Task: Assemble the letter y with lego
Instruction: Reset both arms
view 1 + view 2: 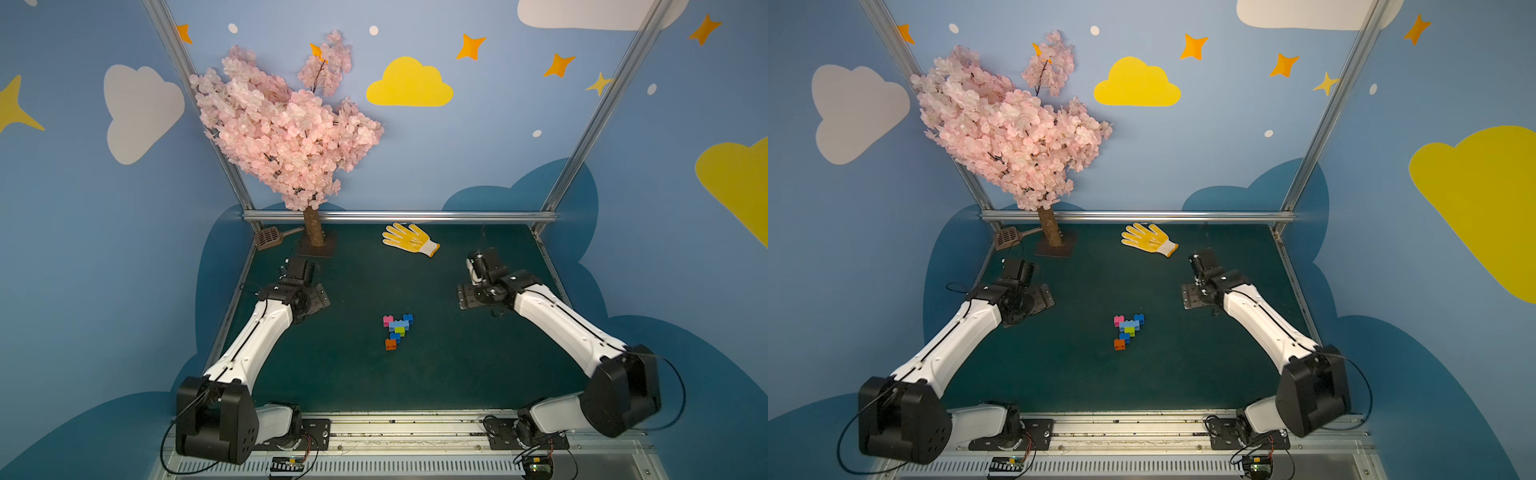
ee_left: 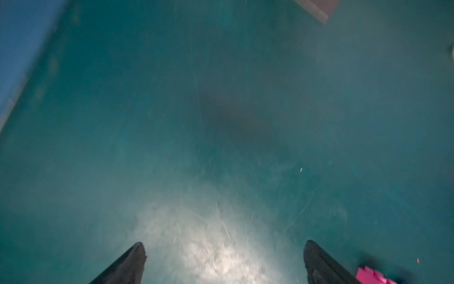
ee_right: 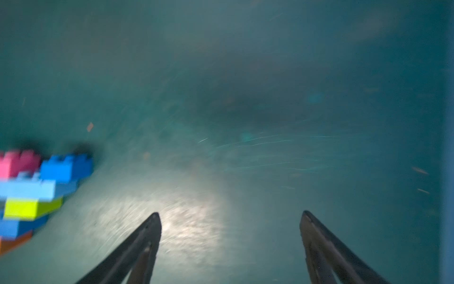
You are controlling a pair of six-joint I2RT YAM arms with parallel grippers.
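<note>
The lego bricks are joined into a small letter y [image 1: 397,329] [image 1: 1128,329] lying flat mid-table: pink and dark blue tips, a light blue bar, then green, blue and orange down the stem. Both arms are drawn back to the sides, well away from it. My left gripper [image 2: 223,246] is open over bare mat, with only the pink tip [image 2: 368,276] at the frame's edge. My right gripper [image 3: 231,215] is open too and holds nothing. The letter y [image 3: 36,191] lies blurred off to one side of it.
A yellow glove [image 1: 409,239] lies at the back of the green mat. A pink blossom tree [image 1: 314,232] on a square base and a brown scoop [image 1: 270,237] stand in the back left corner. Metal plates [image 1: 467,296] are part of each gripper.
</note>
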